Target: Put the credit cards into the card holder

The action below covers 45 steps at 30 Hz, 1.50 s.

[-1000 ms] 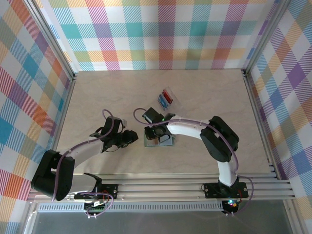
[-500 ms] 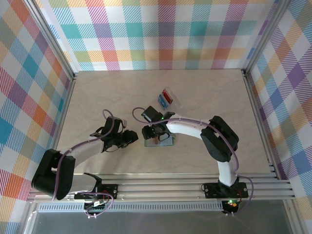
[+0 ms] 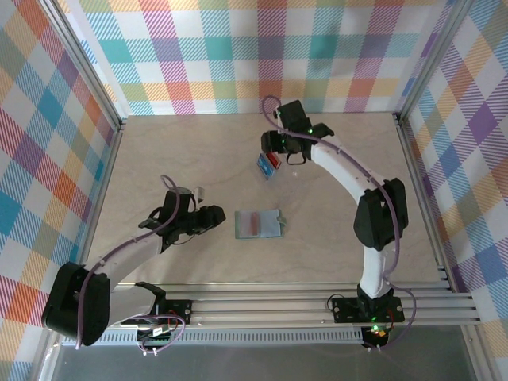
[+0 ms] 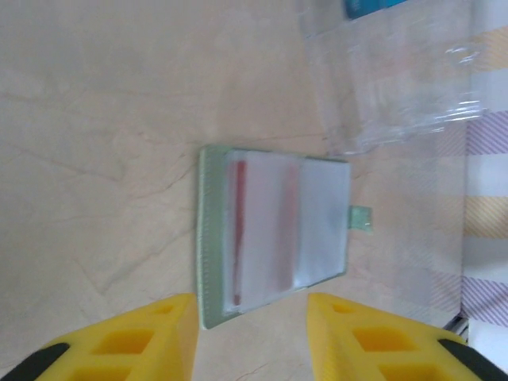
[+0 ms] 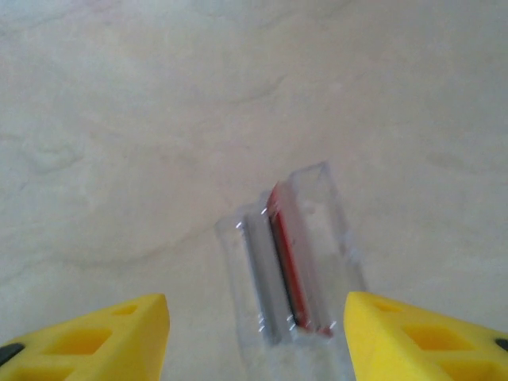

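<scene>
**Red card dead ahead of the right jaws**

The right gripper [image 5: 255, 305] is the arm nearer the cards. Its jaws stand wide apart with nothing between them, low in the right wrist view. The red card [image 5: 287, 262] stands on edge in the clear tray [image 5: 337, 222], at lower centre of that view. Its long axis runs up the frame, away from the fingertips, and it sits slightly right of the gap's middle. As I judge it, a straight advance would put one finger on each flat face.

In the top view, a blue card [image 3: 263, 164] lies just left of the red. The holder [image 3: 258, 224] lies open at mid-frame, well apart from the tray, with a red card in its pocket. The left gripper [image 4: 250, 298] sits at the holder's left edge, its jaws apart and holding nothing.
</scene>
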Available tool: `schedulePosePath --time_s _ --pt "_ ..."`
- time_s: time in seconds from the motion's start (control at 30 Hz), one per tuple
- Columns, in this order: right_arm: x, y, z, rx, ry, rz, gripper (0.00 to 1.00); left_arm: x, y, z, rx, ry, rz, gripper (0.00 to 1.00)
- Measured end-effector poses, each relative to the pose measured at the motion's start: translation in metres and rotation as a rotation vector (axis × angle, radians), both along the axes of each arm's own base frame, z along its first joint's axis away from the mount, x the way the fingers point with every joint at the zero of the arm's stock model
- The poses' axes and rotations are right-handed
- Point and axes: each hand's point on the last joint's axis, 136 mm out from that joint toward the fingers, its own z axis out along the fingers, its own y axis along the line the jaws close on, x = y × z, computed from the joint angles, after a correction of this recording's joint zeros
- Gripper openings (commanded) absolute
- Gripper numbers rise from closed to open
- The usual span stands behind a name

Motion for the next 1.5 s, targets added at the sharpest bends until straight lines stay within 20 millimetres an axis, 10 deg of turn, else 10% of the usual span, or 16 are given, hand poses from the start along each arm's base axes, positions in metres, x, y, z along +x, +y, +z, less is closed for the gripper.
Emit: schedulePosePath --time_s 0.13,0.37,1.5 --pt "0.020 0.000 -0.026 -0.028 0.055 0.036 0.59 -0.001 0.001 0.014 -0.014 -0.071 -0.006 0.54" --pt "0.016 0.008 -0.071 -0.070 0.177 0.122 0.59 -0.002 0.001 0.019 -0.030 -0.117 -0.010 0.99" --pt "0.012 0.017 -0.082 -0.106 0.221 0.225 0.53 -0.003 0.003 0.022 -0.038 -0.144 0.001 1.00"
